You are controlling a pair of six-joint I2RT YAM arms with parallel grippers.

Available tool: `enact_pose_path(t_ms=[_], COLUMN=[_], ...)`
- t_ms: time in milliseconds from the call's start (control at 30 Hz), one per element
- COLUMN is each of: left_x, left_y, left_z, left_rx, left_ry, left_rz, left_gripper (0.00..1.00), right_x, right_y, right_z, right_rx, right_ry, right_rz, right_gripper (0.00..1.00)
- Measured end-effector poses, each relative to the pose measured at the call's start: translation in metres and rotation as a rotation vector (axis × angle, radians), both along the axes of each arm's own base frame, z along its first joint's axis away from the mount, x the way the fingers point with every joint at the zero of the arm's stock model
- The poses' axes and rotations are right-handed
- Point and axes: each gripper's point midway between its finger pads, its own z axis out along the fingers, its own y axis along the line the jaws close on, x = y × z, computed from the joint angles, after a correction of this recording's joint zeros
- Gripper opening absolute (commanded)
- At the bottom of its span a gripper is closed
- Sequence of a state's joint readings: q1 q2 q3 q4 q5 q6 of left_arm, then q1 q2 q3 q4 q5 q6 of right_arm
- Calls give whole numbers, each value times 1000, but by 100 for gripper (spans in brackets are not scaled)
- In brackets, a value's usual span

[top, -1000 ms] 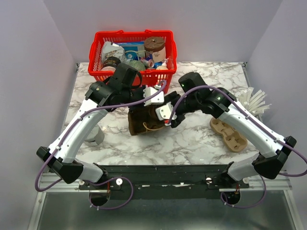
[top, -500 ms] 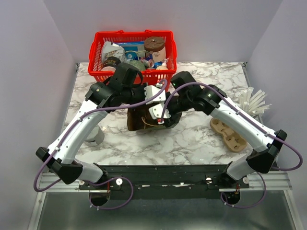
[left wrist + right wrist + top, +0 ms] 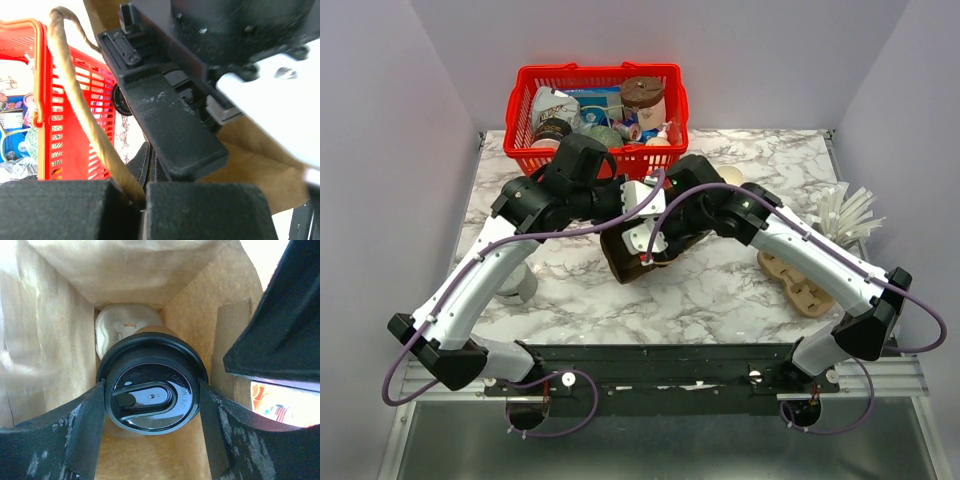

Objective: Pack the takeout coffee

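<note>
Inside bag (image 3: 50, 340), right claw (image 3: 151, 390) clasps takeout coffee (image 3: 150, 402).

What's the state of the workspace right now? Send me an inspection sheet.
Surface: marble table, no spills seen.
Job's things: takeout coffee, black-lidded, inside the paper bag.
Clutter: red basket full of goods; pulp carrier; grey cylinder; white sticks.
Grippers: left gripper shut on the bag handle; right gripper closed on the coffee's lid.
Cables: purple cables run along both arms.
Surroundings: plain walls, nothing else seen.
</note>
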State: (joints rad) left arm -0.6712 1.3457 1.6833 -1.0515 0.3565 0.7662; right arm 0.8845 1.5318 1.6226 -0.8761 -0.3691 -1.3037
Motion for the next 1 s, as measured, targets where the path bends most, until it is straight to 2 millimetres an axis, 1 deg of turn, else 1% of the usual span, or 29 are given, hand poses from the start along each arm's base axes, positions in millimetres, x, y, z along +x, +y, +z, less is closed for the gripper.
enact_pose_path(t_ms=[67,167,267,300,367,467,600,700,833,1000], left_x=[-2,-5,-9,-10,-12,-15,-26,-34,-36,-39], left_y=[-1,1,6,7,7,6,7,9,9,8], left_z=[1,0,-5,-5,-5,-4,-6,-9,-13,-18], left_rx=[-3,-2,14,18,23,31,49,59,61,49], left_ry=[-4,-14,-25,-28,-37,-57,-85,-92,-74,-26], left_rz=[-5,-9,-8,-10,-16,-30,-64,-82,-79,-54], left_gripper=[0,0,0,0,0,0,0,0,0,0], right_x=[1,1,-2,-3,-4,-5,-8,-8,-5,4], right_y=[-1,-3,-9,-12,-14,-16,-24,-30,-30,-33], right_z=[-4,-16,-36,-47,-51,-50,-43,-41,-46,-56], right_rx=[-11,-33,-74,-96,-106,-111,-108,-117,-149,-201], right_ry=[-5,-3,10,20,24,7,-38,-62,-90,-105], right_rz=[-1,0,4,3,4,13,23,15,-6,-54], right_gripper=[1,1,0,1,1,1,0,1,0,1])
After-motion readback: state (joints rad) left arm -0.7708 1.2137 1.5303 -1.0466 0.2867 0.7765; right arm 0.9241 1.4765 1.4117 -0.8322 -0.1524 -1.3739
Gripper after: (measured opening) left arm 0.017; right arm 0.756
